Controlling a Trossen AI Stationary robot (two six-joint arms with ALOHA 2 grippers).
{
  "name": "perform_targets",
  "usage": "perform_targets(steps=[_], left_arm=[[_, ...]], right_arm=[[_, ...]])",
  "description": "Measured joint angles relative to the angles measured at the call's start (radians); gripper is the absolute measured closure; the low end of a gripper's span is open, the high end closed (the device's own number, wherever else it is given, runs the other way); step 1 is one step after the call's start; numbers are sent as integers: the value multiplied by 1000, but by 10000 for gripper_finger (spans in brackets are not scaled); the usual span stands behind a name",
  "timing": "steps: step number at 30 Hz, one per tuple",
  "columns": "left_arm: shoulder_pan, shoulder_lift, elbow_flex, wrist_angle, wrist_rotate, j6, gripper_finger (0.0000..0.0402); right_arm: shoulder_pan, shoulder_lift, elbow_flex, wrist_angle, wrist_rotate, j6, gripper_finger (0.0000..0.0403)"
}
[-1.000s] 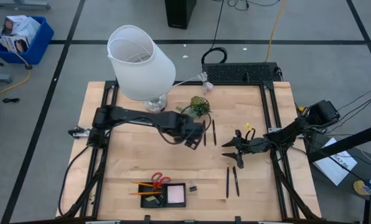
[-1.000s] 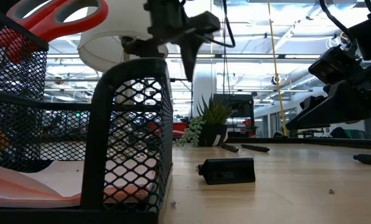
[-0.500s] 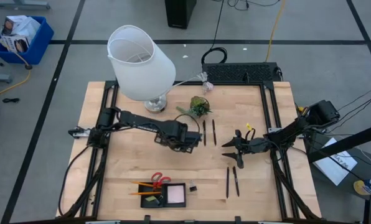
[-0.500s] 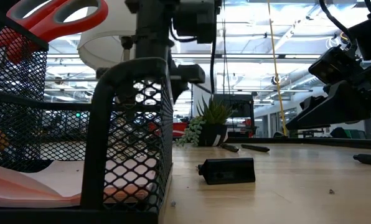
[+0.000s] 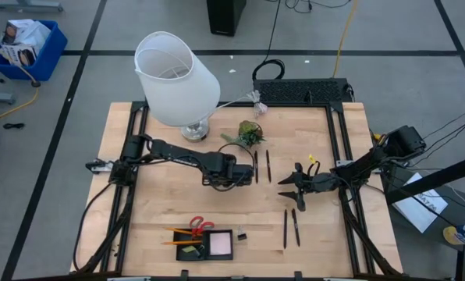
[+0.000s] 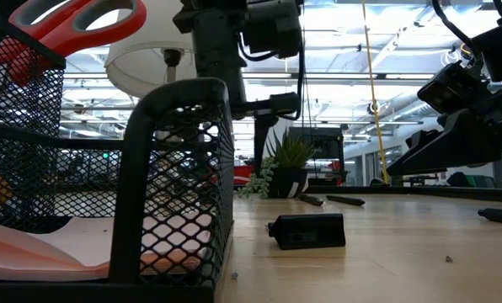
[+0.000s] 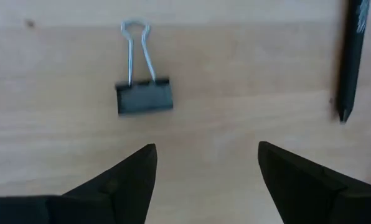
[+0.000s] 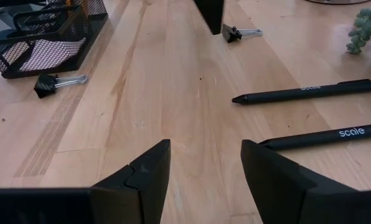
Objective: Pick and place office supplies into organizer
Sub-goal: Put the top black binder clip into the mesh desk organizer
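Left gripper is hanging over the middle of the desk, fingers spread apart with nothing between them. Right below it, in the left wrist view, there's a black binder clip lying flat on the wood with its silver wire handles pointing away from the fingers. It sits just past the fingertips, not touching either one. A black pen lies off to one side of the clip, well apart from it.

Right gripper is parked low over the desk's right half, jaws also apart and empty. From its wrist camera you can see two black pens lying side by side on the wood, plus a second binder clip sitting just beside the organizer.

The organizer is the black mesh tray near the desk's front edge, a bit left of centre. The pink sticky-note pad is already in it, the red-handled scissors stick out over its back edge, and the orange pencils poke out on its left side. Two more pens lie toward the front right of the desk.

A white lamp and a small green plant stand near the back edge.
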Motion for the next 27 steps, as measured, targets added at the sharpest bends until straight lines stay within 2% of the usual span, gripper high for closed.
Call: perform_targets(steps=[13, 23, 27], left_arm=[[30, 0, 0, -119, 2, 15, 109], [52, 0, -2, -112, -20, 29, 107], [53, -2, -41, -75, -10, 20, 107]], right_arm=[[0, 0, 0, 0, 0, 0, 211], [0, 0, 0, 0, 0, 0, 211], [0, 0, 0, 1, 0, 0, 211]])
